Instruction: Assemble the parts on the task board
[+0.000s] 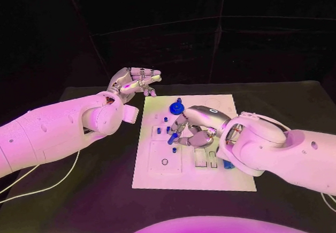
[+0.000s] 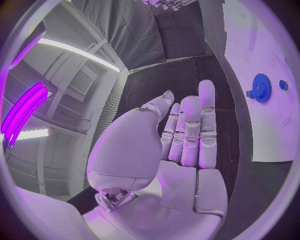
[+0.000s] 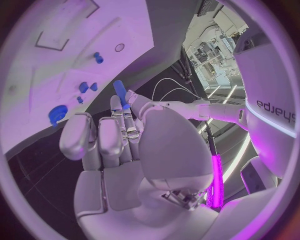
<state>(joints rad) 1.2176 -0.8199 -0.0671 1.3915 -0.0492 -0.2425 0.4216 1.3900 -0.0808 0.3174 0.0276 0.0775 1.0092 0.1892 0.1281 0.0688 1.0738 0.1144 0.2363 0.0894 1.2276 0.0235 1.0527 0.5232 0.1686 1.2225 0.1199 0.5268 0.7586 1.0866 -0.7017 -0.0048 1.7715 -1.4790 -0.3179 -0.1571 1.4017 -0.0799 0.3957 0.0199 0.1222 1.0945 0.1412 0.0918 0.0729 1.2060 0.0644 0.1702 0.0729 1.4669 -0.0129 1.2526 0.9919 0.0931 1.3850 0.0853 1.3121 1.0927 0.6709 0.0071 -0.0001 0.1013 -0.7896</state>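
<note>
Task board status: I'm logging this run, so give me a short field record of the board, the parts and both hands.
board: white task board lying flat on the black table
right hand: right hand over the board, pinching a blue peg between its fingertips
left hand: left hand raised off the board's far left corner, holding nothing, fingers together
blue gear: blue gear near the board's far edge
other parts: small blue parts on the board

We see a matt black tabletop (image 1: 291, 102), a smooth white plastic-looking task board (image 1: 219, 177), glossy blue plastic parts (image 1: 176, 107), smooth white arm shells, a silvery metallic right hand (image 1: 193, 129)
</note>
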